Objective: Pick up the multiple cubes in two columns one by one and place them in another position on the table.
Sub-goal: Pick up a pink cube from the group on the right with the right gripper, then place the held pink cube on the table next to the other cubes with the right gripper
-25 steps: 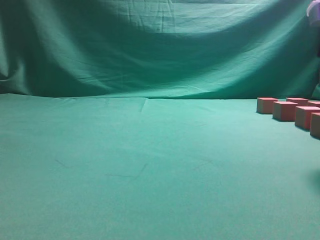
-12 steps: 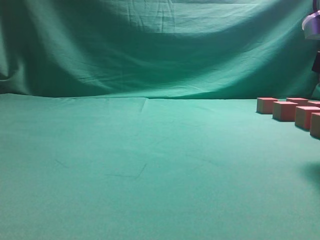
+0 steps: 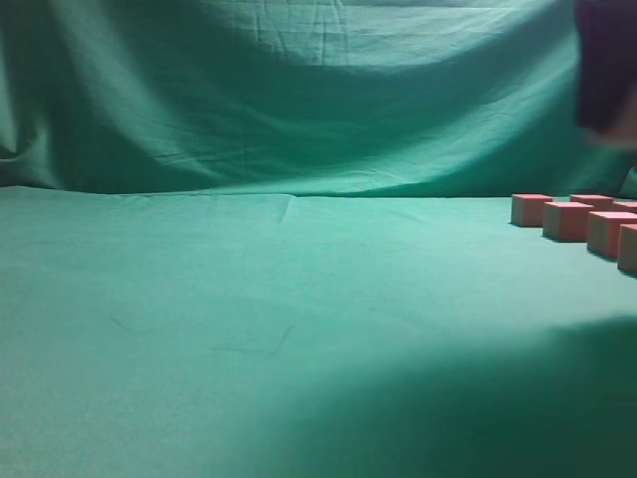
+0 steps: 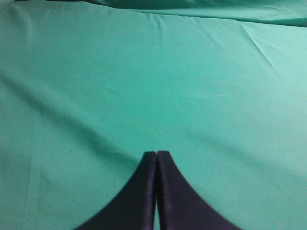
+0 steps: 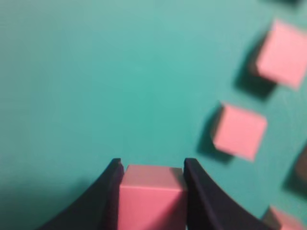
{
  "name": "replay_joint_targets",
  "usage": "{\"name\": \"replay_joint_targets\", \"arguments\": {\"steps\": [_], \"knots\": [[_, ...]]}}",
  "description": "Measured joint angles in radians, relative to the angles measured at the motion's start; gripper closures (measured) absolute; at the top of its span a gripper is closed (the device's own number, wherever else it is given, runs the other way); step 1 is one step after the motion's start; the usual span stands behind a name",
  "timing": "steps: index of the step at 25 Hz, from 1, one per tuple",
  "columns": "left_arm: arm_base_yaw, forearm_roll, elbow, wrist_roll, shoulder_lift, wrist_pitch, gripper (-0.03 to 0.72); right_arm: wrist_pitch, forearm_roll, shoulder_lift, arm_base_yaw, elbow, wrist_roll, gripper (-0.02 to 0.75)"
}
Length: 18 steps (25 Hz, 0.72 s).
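No readable text, labels, brands, numbers or signs in any view. Cubes [image 3: 567, 220] at right edge of frame: plain faces, unmarked. Table [image 3: 299, 329] cloth: bare green, no print. Backdrop [image 3: 299, 90]: likewise plain.

Draped green cloth backdrop [image 3: 299, 90] — wrinkled, shadowed.

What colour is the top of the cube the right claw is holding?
Pink, plain and unmarked. The held cube sits between the right claw's black fingers; the right wrist view shows it best.
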<state>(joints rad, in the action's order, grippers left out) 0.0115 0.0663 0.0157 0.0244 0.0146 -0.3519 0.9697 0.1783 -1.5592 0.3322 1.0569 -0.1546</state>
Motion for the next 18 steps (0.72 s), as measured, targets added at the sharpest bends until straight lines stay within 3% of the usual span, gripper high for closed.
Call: {"name": "replay_joint_targets", "arguments": {"steps": [8, 18], "knots": [[0.000, 0.000, 0.000, 0.000, 0.000, 0.000, 0.688, 0.028, 0.009, -0.119, 0.134, 0.323, -0.153, 0.468], [0.000, 0.000, 0.000, 0.000, 0.000, 0.000, 0.688, 0.163, 0.007, -0.487, 0.167, 0.659, -0.193, 0.468]]}}
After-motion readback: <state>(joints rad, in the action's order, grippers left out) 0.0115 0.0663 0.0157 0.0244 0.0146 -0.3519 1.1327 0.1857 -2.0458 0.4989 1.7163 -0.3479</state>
